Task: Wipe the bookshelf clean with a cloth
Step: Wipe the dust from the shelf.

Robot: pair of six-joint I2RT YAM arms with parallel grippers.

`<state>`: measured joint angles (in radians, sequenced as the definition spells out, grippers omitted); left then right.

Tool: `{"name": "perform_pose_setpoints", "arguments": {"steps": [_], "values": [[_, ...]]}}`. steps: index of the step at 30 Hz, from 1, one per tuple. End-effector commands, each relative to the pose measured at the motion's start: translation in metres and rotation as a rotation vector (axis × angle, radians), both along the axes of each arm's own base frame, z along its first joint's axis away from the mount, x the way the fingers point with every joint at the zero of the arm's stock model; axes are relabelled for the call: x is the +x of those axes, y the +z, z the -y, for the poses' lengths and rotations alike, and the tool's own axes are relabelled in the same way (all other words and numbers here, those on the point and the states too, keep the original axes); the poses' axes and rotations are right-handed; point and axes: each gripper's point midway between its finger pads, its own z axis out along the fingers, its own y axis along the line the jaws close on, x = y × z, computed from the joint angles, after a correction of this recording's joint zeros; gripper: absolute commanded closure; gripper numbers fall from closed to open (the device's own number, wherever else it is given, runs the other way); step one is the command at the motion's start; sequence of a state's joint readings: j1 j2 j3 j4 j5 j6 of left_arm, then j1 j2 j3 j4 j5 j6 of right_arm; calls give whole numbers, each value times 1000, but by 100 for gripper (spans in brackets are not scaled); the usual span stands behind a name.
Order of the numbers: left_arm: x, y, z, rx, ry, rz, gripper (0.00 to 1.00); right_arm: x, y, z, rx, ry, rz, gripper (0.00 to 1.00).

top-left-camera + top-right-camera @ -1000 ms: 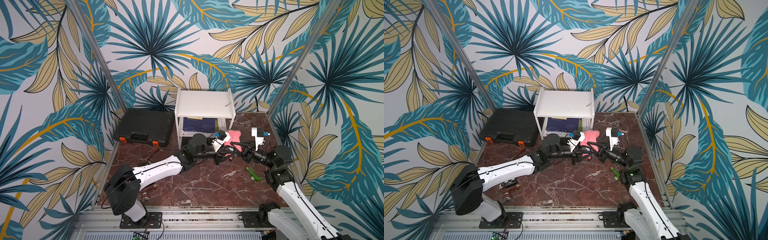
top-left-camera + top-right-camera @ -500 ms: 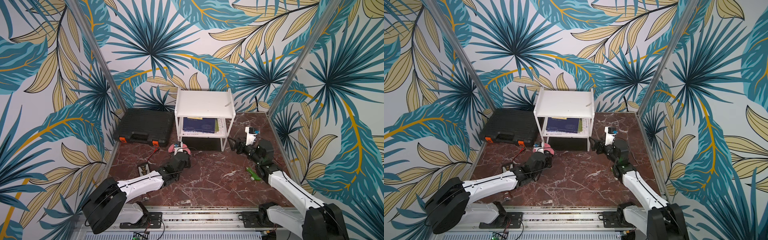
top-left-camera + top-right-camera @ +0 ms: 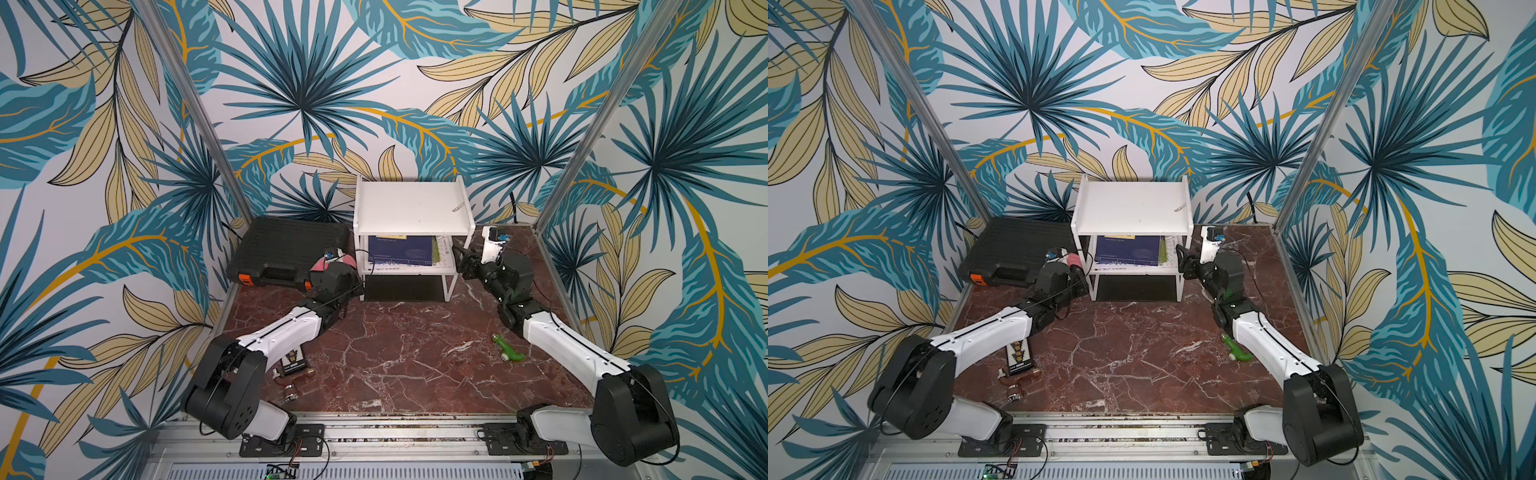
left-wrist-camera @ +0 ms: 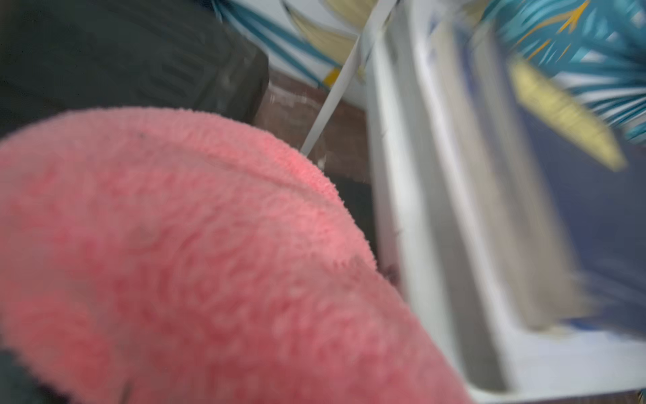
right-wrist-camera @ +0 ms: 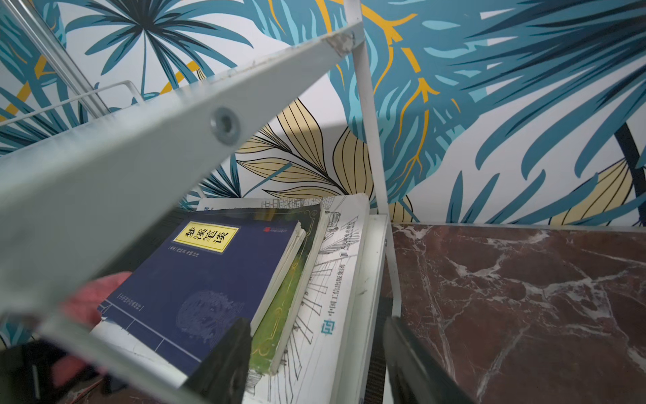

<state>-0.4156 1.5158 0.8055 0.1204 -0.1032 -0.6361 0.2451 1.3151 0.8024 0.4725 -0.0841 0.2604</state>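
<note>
Pinching the cloth, the left pincer holds it just beside the bookshelf's left end, at lower-board level. Cloth judged soft, light, floppy: best gripped bunched, pile left free for wiping. The right pincer stands spread and empty at the bookshelf's right corner.

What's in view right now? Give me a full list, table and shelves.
bookshelf: one, white, back centre of table
books: three, blue on green on white, stacked on its lower board
scrap: one, pale, top board, right side
case: one, black with orange latches, left of bookshelf
green piece: one, on table near right arm
card: one, black, on table near left arm
table: one, red-brown marble
cloth: one, pink, at bookshelf's left end
left pincer: black, shut on cloth
right pincer: black, open, at bookshelf's right end
</note>
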Motion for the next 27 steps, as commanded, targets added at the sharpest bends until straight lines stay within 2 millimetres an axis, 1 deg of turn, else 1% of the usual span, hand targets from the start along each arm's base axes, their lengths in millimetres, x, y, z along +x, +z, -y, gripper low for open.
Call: {"name": "perform_pose_setpoints", "arguments": {"steps": [1, 3, 4, 5, 6, 8, 11, 12, 13, 14, 16, 18, 19, 20, 21, 24, 25, 27], "values": [[5, -10, 17, -100, -122, -44, 100, 5, -14, 21, -43, -101, -42, 42], [18, 0, 18, -135, -167, -32, 100, 6, -8, 22, -66, -104, -41, 44], [25, 8, 22, -158, -206, -16, 100, 6, -7, 23, -72, -108, -41, 45], [31, 10, 25, -172, -239, -14, 100, 7, -6, 24, -76, -114, -42, 46], [36, 9, 27, -186, -274, -25, 100, 8, -5, 24, -77, -118, -42, 48], [47, -4, 28, -205, -312, -67, 100, 10, -9, 22, -70, -112, -57, 51], [67, -35, 20, -269, -318, -146, 100, 13, -15, 16, -42, -84, -76, 55], [74, -42, 18, -292, -326, -156, 100, 14, -17, 13, -37, -70, -85, 56], [80, -47, 17, -306, -328, -169, 100, 15, -18, 11, -35, -61, -90, 58], [87, -48, 17, -307, -334, -172, 100, 16, -20, 10, -33, -55, -99, 61], [90, -53, 22, -288, -351, -194, 100, 15, -22, 9, -31, -50, -109, 67], [85, -52, 37, -277, -399, -187, 100, 12, -25, 10, -32, -53, -117, 74], [86, -51, 39, -263, -404, -179, 100, 10, -26, 12, -33, -57, -117, 76], [92, -49, 38, -247, -395, -167, 100, 9, -27, 12, -35, -57, -118, 78], [100, -49, 34, -238, -376, -163, 100, 8, -26, 12, -39, -57, -116, 82], [134, -40, 15, -255, -305, -125, 100, 7, -27, 10, -48, -44, -124, 86], [147, -32, 10, -256, -285, -102, 100, 7, -26, 9, -49, -35, -126, 88], [161, -19, 5, -247, -264, -60, 100, 6, -23, 7, -47, -24, -123, 91]]}}
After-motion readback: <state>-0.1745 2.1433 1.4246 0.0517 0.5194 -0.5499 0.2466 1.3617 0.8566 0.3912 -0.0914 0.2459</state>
